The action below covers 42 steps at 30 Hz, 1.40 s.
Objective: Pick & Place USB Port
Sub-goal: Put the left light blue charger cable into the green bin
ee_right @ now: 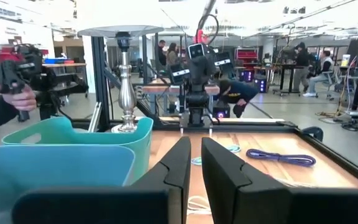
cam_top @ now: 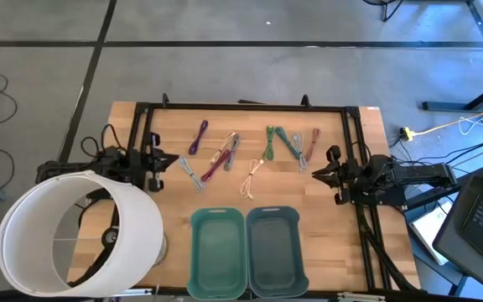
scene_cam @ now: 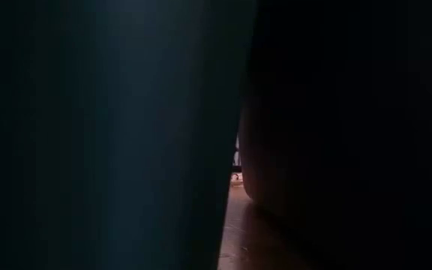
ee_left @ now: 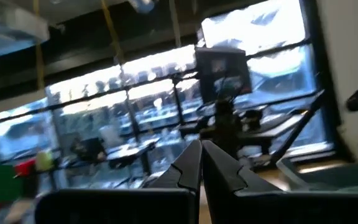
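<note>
We see the tabletop (cam_top: 132, 117) evenly lit from above; the low view is almost black; the left wrist view is blurred, with glaring windows (ee_left: 253, 37).
</note>
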{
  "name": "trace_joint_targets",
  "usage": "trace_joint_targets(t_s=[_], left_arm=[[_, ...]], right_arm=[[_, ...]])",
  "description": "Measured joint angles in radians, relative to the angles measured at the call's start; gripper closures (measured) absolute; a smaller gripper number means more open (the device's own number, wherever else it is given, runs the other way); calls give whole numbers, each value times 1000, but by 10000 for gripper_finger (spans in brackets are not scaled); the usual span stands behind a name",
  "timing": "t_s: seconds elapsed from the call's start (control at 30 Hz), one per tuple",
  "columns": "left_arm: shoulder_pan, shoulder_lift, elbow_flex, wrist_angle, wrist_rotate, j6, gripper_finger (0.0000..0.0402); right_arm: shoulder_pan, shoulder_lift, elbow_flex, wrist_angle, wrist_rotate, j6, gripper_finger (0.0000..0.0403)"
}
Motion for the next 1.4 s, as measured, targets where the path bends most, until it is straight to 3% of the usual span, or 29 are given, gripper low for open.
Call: trace_joint_targets(t_s=[0.13, 0.27, 0.43, 0.63, 0.77, 0.93, 1.07, 1.3, 1.4], left_arm=[[12, 69, 0, -77, -171, -44, 395], [78, 156, 8, -89, -273, -94, 394], [184, 236, 87, -75, -178, -167, 400], [302, 350, 146, -141, 3, -197, 398], [342, 416, 183, -204, 11, -306, 400], [386, 506, 274, -370, -71, -275, 399], [430, 622, 337, -400, -124, -251, 388], [519, 892, 454, -402, -103, -203, 373], [554, 964, 498, -412, -34, -177, 374]], right_arm=[[0, 1, 0, 17, 4, 65, 359], [0, 1, 0, 108, 118, 154, 359], [0, 1, 0, 204, 212, 217, 359], [0, 1, 0, 224, 223, 237, 359], [0, 1, 0, 223, 257, 236, 359], [0, 1, 0, 215, 266, 205, 359], [0, 1, 0, 190, 265, 182, 359], [13, 1, 0, 209, 117, 294, 359], [43, 1, 0, 220, 123, 265, 359]])
